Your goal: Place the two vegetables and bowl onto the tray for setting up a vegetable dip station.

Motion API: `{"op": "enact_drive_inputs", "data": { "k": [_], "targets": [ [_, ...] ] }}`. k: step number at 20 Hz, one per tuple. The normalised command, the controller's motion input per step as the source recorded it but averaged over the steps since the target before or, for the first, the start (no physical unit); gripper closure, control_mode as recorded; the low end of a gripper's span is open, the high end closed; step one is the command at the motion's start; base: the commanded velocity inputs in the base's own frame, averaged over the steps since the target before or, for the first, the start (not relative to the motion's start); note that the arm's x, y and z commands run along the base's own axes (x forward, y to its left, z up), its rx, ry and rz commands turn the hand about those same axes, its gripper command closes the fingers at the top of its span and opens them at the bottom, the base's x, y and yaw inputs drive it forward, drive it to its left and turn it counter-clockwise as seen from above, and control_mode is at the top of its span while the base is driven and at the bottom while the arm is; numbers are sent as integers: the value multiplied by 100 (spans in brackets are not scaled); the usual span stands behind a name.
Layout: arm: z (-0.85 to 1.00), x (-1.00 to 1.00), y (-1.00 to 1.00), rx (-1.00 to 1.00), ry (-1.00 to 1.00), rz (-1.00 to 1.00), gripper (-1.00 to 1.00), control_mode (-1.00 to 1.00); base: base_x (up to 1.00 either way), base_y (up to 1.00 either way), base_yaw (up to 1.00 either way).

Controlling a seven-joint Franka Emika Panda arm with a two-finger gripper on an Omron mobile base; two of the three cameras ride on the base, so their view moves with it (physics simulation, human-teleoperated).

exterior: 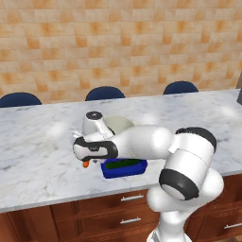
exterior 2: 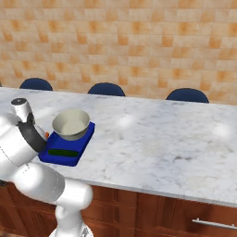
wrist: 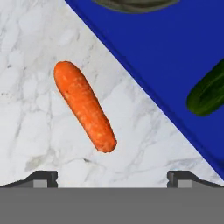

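A white marble counter is seen in front of a wall of orange-brown tiles, and the tops of dark blue chair backs are visible behind its far edge. On the counter the deep-blue tray is placed, and the pale grey-beige bowl is standing upright on its far part. The dark green cucumber is lying flat inside the tray, on the near part, apart from the bowl. In the left base view the tray is partly covered by the white arm, and the cucumber is seen inside it; a part of the bowl is seen behind the arm. The orange carrot is lying on the bare marble, outside the tray, just beside its rim but not touching it. In the left base view only a small orange end of the carrot is seen under the hand, close to the left side of the tray. In the hand view the gripper is positioned above the carrot, with its two dark finger tips standing wide apart at the bottom of the picture. Nothing is held between them, and the carrot is not touched by them. In the same view the blue floor of the tray is seen to the right, with one end of the cucumber on it.
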Motion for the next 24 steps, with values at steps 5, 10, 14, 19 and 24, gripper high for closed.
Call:
{"op": "enact_drive_inputs", "data": {
  "k": [5,10,14,19,24],
  "targets": [
    [-24,45,16,-18,-10,0,-100,-100,0,0,0],
    [-8,11,-38,-2,9,-2,-100,-100,0,0,0],
    [-8,2,-25,0,5,7,-100,-100,0,0,0],
    [-28,0,-31,0,1,9,-100,-100,0,0,0],
    [-8,12,-2,-1,0,11,-100,-100,0,0,0]
  ]
}}
